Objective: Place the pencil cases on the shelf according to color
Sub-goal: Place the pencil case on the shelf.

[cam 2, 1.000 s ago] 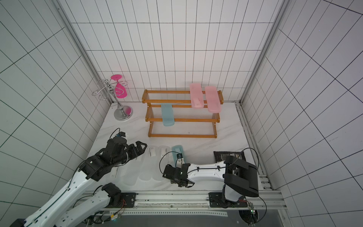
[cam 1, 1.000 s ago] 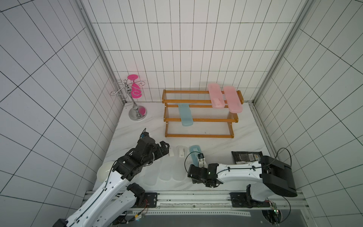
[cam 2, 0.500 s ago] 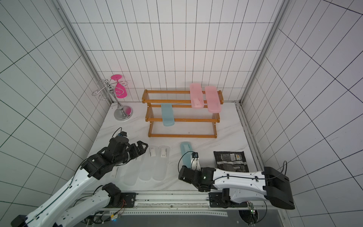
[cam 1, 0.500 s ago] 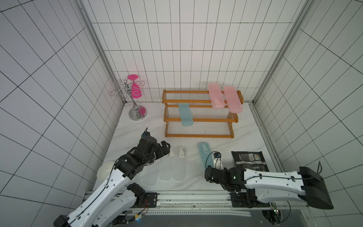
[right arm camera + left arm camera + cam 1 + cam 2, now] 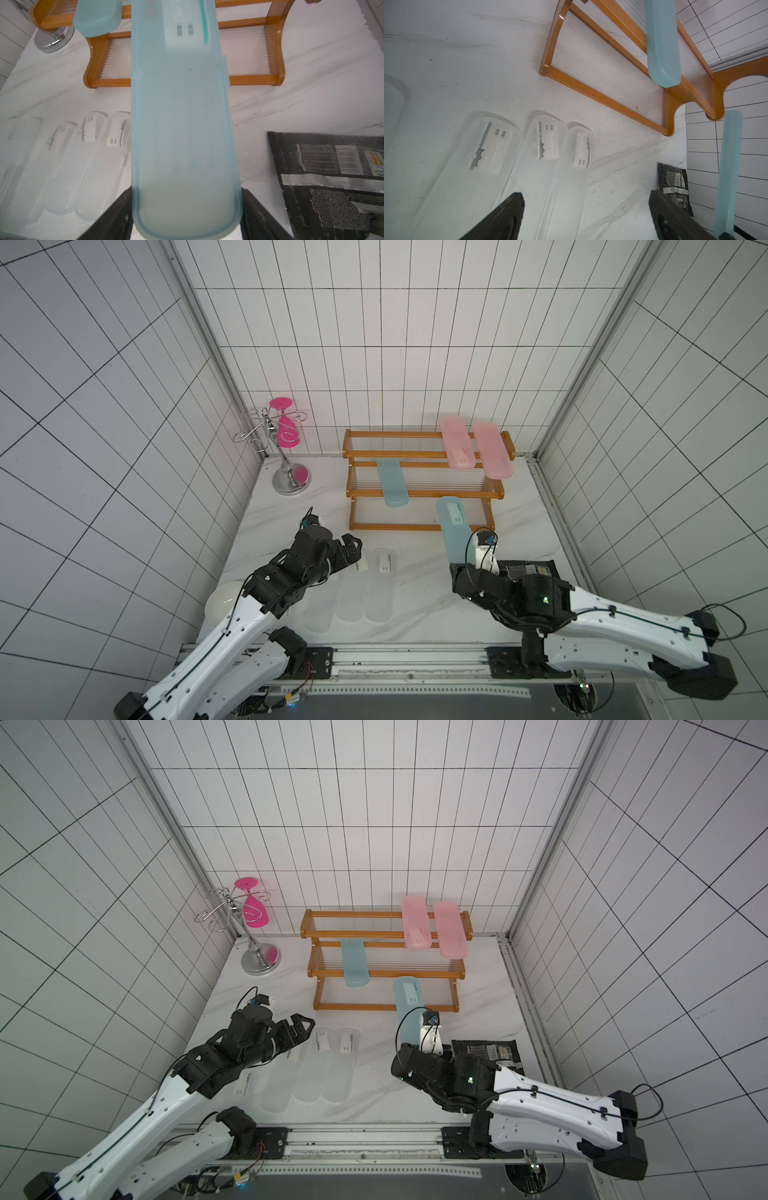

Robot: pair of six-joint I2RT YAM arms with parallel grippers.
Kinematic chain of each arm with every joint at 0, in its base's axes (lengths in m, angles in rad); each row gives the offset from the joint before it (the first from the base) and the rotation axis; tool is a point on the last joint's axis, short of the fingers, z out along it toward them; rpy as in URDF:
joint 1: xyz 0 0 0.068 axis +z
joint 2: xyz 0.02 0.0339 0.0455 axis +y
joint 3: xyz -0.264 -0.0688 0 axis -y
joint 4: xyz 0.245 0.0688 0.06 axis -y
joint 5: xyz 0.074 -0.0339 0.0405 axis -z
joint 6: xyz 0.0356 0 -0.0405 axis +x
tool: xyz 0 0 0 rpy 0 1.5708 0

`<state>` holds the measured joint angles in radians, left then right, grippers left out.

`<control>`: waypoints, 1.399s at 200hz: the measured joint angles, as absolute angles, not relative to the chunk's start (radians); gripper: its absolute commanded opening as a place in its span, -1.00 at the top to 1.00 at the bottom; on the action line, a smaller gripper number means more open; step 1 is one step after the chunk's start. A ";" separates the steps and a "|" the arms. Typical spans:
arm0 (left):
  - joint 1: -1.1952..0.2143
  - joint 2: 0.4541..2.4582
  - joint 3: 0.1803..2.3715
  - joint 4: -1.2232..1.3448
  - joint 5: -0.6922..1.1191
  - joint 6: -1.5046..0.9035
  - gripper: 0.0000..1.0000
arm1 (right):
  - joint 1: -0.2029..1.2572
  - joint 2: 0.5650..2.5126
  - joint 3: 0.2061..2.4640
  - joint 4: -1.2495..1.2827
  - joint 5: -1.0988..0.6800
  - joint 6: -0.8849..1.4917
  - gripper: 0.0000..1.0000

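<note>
Since a second ago: right arm has swung out and lifted the labelled teal case (image 5: 451,526) off the counter (image 5: 415,626). Right end effector (image 5: 460,572) is clenched on the case's near end, with the far end aimed at the shelf (image 5: 395,526), middle tier. Second teal case (image 5: 391,485) lies on the middle tier, both pink cases (image 5: 457,448) on top. Left end effector (image 5: 354,548) is released, jaws spread, above the clear cases (image 5: 384,593) lying side by side on the counter.

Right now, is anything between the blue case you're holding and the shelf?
Nothing visible. The translucent teal-blue plastic case in the right fingers points at the orange-brown wooden shelf, whose middle tier has bare rods.
</note>
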<state>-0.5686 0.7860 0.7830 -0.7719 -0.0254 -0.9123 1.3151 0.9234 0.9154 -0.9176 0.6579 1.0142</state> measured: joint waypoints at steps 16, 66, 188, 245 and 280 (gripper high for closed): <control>-0.569 0.786 0.783 -0.767 -0.025 -0.907 -0.96 | 1.245 0.919 0.923 -0.916 0.641 0.956 -0.30; -0.569 0.794 0.795 -0.756 -0.025 -0.886 -0.96 | 1.069 1.017 1.017 -0.881 0.525 0.767 -0.32; -0.569 0.861 0.810 -0.677 -0.003 -0.864 -0.96 | 0.890 1.399 1.244 -0.691 0.369 0.549 -0.32; -0.569 0.900 0.809 -0.643 0.001 -0.847 -0.96 | 0.854 1.497 1.326 -0.644 0.361 0.485 -0.33; -0.569 0.928 0.808 -0.620 0.001 -0.829 -0.96 | 0.826 1.560 1.336 -0.622 0.351 0.466 -0.32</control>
